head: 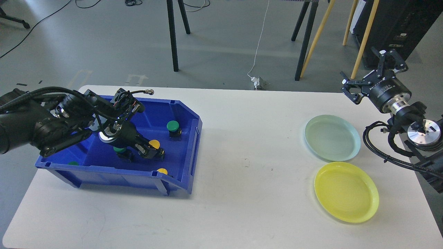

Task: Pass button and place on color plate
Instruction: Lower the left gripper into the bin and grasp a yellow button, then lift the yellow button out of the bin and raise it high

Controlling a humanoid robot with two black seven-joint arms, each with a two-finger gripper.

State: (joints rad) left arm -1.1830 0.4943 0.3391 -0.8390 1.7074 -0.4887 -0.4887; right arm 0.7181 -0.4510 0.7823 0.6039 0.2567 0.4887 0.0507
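Two plates, a pale green plate (332,137) and a yellow plate (346,192), lie side by side on the white table (242,193) near my right gripper (372,71), which hangs above the table's far right edge with its fingers spread and nothing between them. My left gripper (152,151) reaches down into the blue bin (187,145), at a yellow button (154,143); whether its jaws are clamped on it I cannot tell. A green button (173,126) stands apart nearer the bin's far wall.
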